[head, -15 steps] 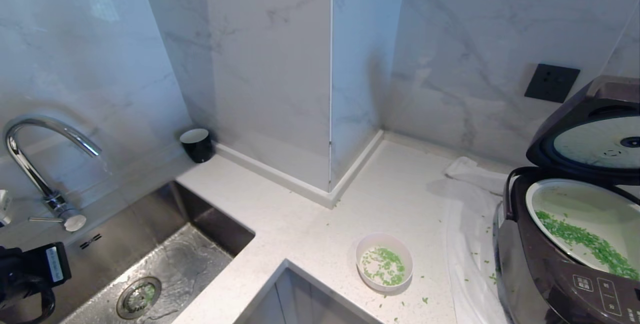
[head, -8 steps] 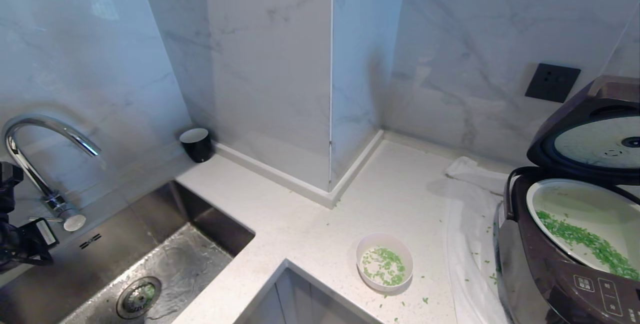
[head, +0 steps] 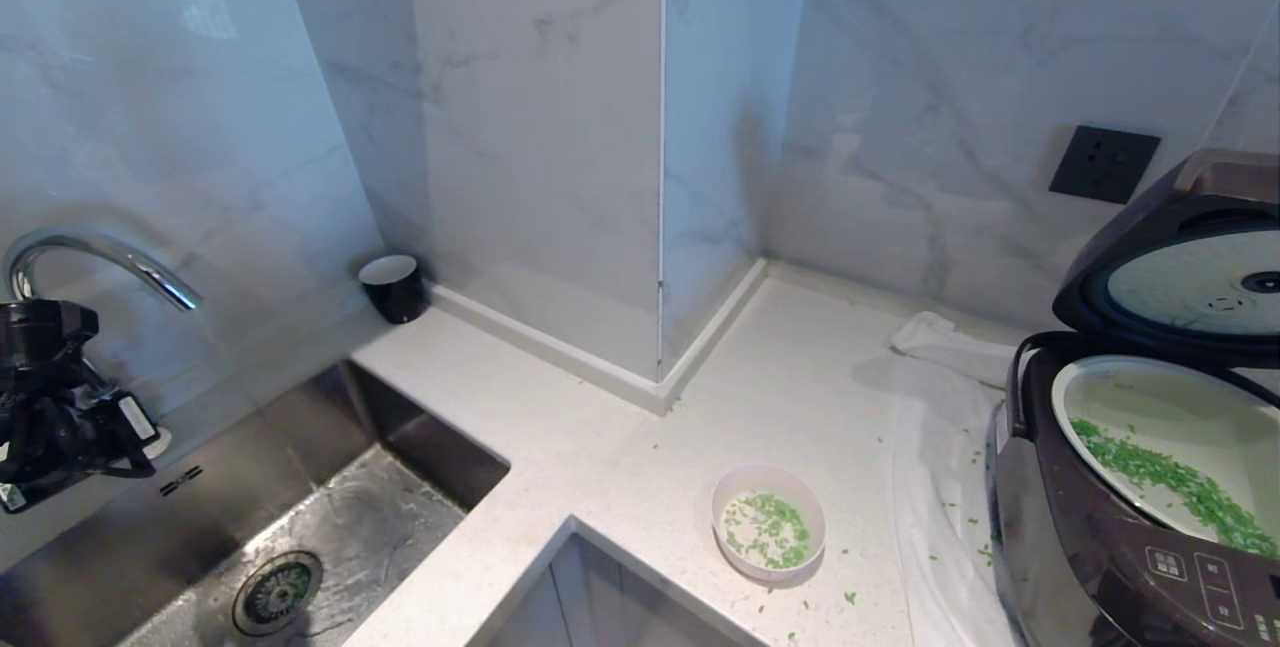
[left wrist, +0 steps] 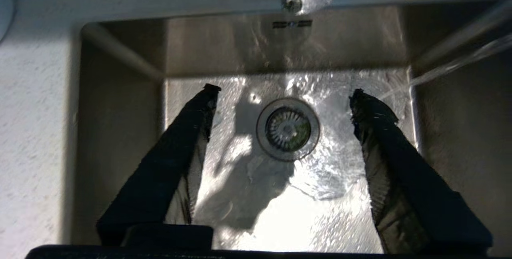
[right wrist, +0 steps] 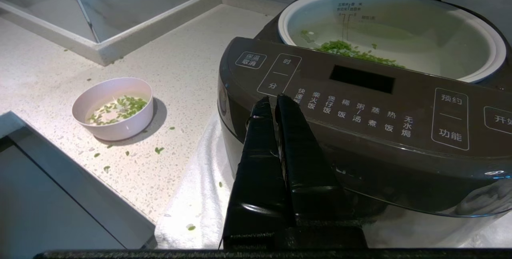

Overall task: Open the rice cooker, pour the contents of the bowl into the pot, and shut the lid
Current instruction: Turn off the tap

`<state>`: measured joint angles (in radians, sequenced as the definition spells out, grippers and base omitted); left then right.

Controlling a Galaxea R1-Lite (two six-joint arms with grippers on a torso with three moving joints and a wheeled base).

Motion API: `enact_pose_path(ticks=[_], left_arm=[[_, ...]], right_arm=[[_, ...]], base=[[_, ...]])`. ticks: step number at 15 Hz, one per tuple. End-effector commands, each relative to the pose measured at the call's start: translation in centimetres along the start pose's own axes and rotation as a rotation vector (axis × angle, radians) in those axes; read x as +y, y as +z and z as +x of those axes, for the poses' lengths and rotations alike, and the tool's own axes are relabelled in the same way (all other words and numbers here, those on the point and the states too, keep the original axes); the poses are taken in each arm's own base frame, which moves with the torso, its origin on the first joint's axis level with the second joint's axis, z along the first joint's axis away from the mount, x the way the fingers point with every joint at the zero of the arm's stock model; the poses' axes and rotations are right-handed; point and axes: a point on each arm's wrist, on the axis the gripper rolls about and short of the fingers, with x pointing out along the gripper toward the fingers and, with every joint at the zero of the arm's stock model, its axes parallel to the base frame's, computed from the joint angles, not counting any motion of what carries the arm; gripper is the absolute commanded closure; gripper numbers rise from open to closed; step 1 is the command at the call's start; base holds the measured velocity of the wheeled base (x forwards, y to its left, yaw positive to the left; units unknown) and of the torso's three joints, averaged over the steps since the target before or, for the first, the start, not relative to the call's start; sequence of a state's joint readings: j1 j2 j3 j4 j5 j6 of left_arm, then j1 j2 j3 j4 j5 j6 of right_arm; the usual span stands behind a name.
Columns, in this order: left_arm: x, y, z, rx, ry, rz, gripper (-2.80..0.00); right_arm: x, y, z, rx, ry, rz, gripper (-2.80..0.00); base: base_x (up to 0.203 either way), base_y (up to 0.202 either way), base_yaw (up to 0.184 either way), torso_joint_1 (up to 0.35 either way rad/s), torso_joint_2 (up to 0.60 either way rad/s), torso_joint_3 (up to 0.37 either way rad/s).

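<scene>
The rice cooker (head: 1100,547) stands at the right with its lid (head: 1180,267) raised. Green bits (head: 1180,487) lie in its white pot (head: 1150,397). The small pink bowl (head: 768,567) sits upright on the counter left of the cooker, with some green contents (head: 780,532) left in it. My left arm (head: 60,417) hangs over the sink at the far left; my left gripper (left wrist: 284,91) is open above the drain and holds nothing. My right gripper (right wrist: 274,99) is shut and empty, low before the cooker's button panel (right wrist: 360,103), right of the bowl (right wrist: 114,109).
A steel sink (head: 400,527) with a drain (head: 277,592) and a chrome faucet (head: 100,257) fills the left. A black cup (head: 393,289) stands by the wall. A white towel (head: 940,487) lies under the cooker. Loose green bits dot the counter.
My left arm has moved from the lower left corner to beside the faucet. Bowl, cooker and lid have not moved.
</scene>
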<state>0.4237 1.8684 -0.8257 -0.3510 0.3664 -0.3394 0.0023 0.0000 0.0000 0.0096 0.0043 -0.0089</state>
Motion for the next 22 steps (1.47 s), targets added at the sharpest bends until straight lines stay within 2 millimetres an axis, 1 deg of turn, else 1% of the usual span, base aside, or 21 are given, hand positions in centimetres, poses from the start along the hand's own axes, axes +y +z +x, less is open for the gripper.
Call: enact_pose_path(ticks=[1,2,3,4,6,8,11,15,16,18,22], left_arm=[[0.0,-0.5,2.1,0.015,0.024,-0.031,-2.80],[0.5,-0.1,2.9,-0.013,0.036,-0.081,-2.80],[1.1,0.8,3.4,-0.055,0.039,-0.122,-2.80],[1.1,0.9,3.9,-0.059,0.039,-0.129,-2.80],[0.8,0.4,5.6,-0.045,0.049,-0.129,-2.80],[0.3,0.9,6.2,-0.067,0.034,-0.148,-2.80],[0.0,0.8,8.0,-0.063,0.043,-0.153,-2.80],[0.3,2.4,11.0,-0.103,0.068,-0.191,-2.80],[0.5,2.7,11.4,-0.111,0.072,-0.197,0.00],[0.6,2.9,11.6,-0.116,0.073,-0.201,0.00],[0.9,2.5,12.6,-0.104,0.088,-0.202,0.00]], right_arm=[[0.0,0.0,0.0,0.000,0.000,0.000,0.00],[0.0,0.0,0.0,0.000,0.000,0.000,0.00],[0.0,0.0,0.0,0.000,0.001,0.000,0.00],[0.0,0.0,0.0,0.000,0.000,0.000,0.00],[0.0,0.0,0.0,0.000,0.000,0.000,0.00],[0.0,0.0,0.0,0.000,0.001,0.000,0.00],[0.0,0.0,0.0,0.000,0.000,0.000,0.00],[0.0,0.0,0.0,0.000,0.001,0.000,0.00],[0.0,0.0,0.0,-0.002,0.001,0.000,0.00],[0.0,0.0,0.0,0.000,0.000,0.000,0.00],[0.0,0.0,0.0,0.000,0.001,0.000,0.00]], base=[[0.000,0.000,0.000,0.000,0.00,0.000],[0.000,0.000,0.000,0.000,0.00,0.000],[0.000,0.000,0.000,0.000,0.00,0.000],[0.000,0.000,0.000,0.000,0.00,0.000],[0.000,0.000,0.000,0.000,0.00,0.000],[0.000,0.000,0.000,0.000,0.00,0.000],[0.000,0.000,0.000,0.000,0.00,0.000],[0.000,0.000,0.000,0.000,0.00,0.000],[0.000,0.000,0.000,0.000,0.00,0.000],[0.000,0.000,0.000,0.000,0.00,0.000],[0.000,0.000,0.000,0.000,0.00,0.000]])
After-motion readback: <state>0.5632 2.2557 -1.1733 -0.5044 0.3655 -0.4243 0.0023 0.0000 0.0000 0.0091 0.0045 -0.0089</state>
